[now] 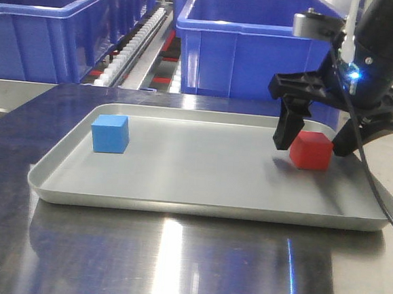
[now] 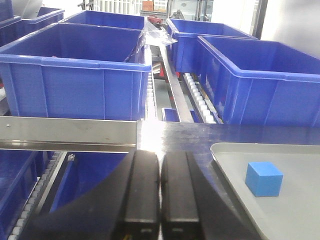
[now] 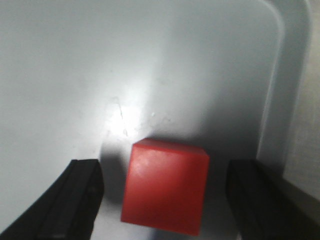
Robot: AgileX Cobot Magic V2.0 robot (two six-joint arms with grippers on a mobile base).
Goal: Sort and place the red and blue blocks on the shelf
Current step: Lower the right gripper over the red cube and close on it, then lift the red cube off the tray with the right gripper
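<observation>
Locate the red block (image 1: 311,150) at the right end of the tray (image 1: 205,209), flat on one face, near the right rim yet clear of it. State of right pincer (image 1: 311,146): released, jaws spread wide, one black finger (image 3: 75,200) on each side of the red block, a gap on both sides in the right wrist view, no contact. Fingertips low, close to the tray floor; touching it or not, cannot tell. Note the small blue lamp (image 1: 354,73) lit on the right arm above the pincer, and a dark cable (image 1: 376,195) trailing down past the right tray rim. Locate the blue block (image 1: 110,133) at the left end of the same tray, toward the back rim, flat on one face, well apart from the red block and from both pincers. State of left pincer (image 2: 160,195): clenched on nothing, two black fingers pressed together with only a thin seam between, held to the left of the tray, pointing toward the shelf (image 2: 70,131). Tray: shallow, grey metal, rounded corners, on the shiny steel tabletop (image 1: 173,268). Shelf behind the tabletop: brushed steel front rail with small screws, white roller tracks (image 1: 133,47) running back, large blue bins (image 1: 252,49) in rows on the tracks, more blue bins on a lower tier under the rail in the left wrist view. Both blocks on the tray, not yet on the shelf.
</observation>
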